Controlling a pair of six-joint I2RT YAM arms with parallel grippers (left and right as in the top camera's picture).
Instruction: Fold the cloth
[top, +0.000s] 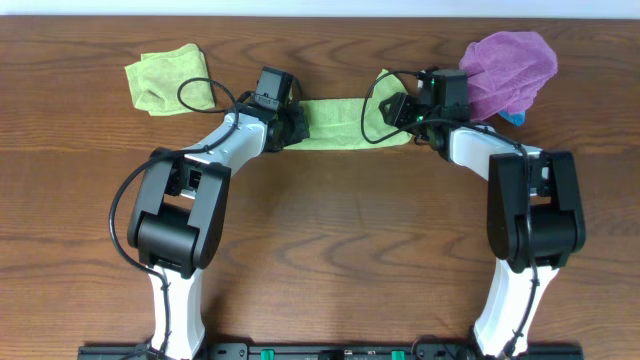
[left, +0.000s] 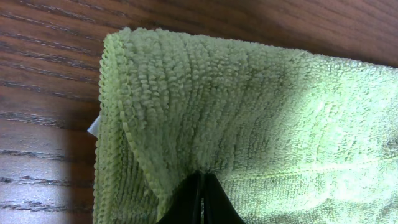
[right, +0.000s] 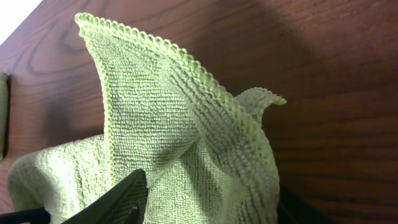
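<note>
A light green cloth lies as a narrow band at the far middle of the wooden table. My left gripper is at its left end. In the left wrist view the fingers are shut together, pinching a fold of the cloth. My right gripper is at the cloth's right end. In the right wrist view the cloth stands bunched between the two fingers, one corner pointing up.
A second yellow-green cloth lies crumpled at the far left. A purple cloth is heaped at the far right, just beyond my right gripper, with a bit of blue under it.
</note>
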